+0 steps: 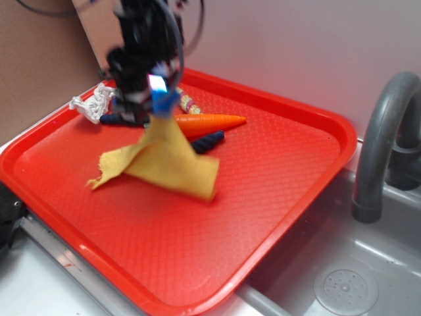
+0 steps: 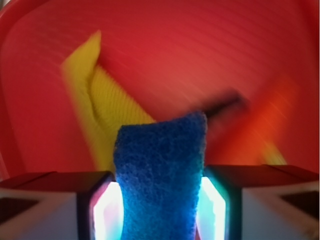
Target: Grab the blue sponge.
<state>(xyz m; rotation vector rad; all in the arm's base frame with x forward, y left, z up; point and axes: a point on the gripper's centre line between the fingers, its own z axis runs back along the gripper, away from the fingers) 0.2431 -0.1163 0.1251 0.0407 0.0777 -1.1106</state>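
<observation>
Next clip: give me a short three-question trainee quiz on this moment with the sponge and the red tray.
1. True or false: the gripper is closed on the blue sponge.
2. What hangs beneath the gripper in the exterior view? A) the orange toy carrot B) the yellow cloth C) the white rope
3. Fill in: the orange toy carrot lies on the red ____.

Key
1. True. In the wrist view the sponge sits pinched between both fingers.
2. B. The yellow cloth rises to a peak just under the sponge, its lower edge on the tray; whether it is pinched too cannot be told.
3. Tray, beside a dark navy rope piece.
</observation>
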